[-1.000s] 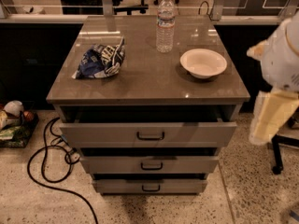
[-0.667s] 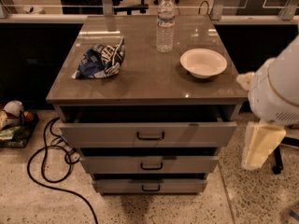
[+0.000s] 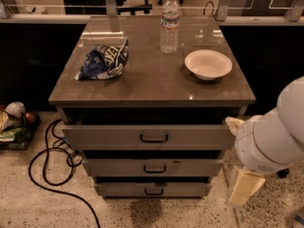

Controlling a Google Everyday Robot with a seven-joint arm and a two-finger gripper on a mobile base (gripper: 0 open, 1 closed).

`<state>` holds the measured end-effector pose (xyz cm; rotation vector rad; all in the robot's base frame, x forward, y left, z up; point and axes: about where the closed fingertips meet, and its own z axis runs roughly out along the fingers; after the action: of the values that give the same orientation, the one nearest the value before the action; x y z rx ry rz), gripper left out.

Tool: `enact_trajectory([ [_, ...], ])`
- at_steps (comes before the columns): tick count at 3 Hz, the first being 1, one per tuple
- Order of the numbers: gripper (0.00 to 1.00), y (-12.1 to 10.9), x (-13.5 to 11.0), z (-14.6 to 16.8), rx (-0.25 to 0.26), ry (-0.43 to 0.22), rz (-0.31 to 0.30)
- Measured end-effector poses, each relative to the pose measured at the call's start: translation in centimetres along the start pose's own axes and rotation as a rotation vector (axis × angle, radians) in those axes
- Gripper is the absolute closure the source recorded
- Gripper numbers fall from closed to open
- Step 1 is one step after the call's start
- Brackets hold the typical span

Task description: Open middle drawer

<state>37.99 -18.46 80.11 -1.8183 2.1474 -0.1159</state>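
Broadly, a grey cabinet (image 3: pixel 152 87) fills the middle of the view, its flat top carrying three loose items and its face split into three stacked drawer fronts. Next in bulk is the robot's white arm (image 3: pixel 275 137), which crowds the right edge and sits just beside the right end of the top drawer (image 3: pixel 109 137). That top drawer is the widest front; it stands forward of the cabinet body with a dark gap above it, and it overhangs the fronts below.

Under it sits the middle drawer (image 3: pixel 190 167), a narrower grey front set further back, with a dark band along its upper edge. Beneath that is the lowest drawer (image 3: pixel 123 190), the smallest front, close to the speckled floor (image 3: pixel 47 208).

A black cable (image 3: pixel 45 175) loops across the floor at the cabinet's left corner, and some clutter (image 3: pixel 14 122) lies against the far left edge.

On the top, a crumpled blue chip bag (image 3: pixel 104 61) lies at left, a white bowl (image 3: pixel 208 64) sits at right, and a clear water bottle (image 3: pixel 170 25) stands upright between them near the back.

The gripper (image 3: pixel 243 188) hangs low at the cabinet's right, pale cream, pointing down toward the floor and well apart from the middle drawer's small black handle (image 3: pixel 155 169); it is fully open.
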Motion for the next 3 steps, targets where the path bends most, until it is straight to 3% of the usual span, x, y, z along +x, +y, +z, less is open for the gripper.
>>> enact_trajectory([
  [2,0.00,0.6,-0.4,2.7,-0.005,-0.046,0.005],
  [3,0.00,1.0,-0.1,5.5,-0.017,-0.069,-0.002],
])
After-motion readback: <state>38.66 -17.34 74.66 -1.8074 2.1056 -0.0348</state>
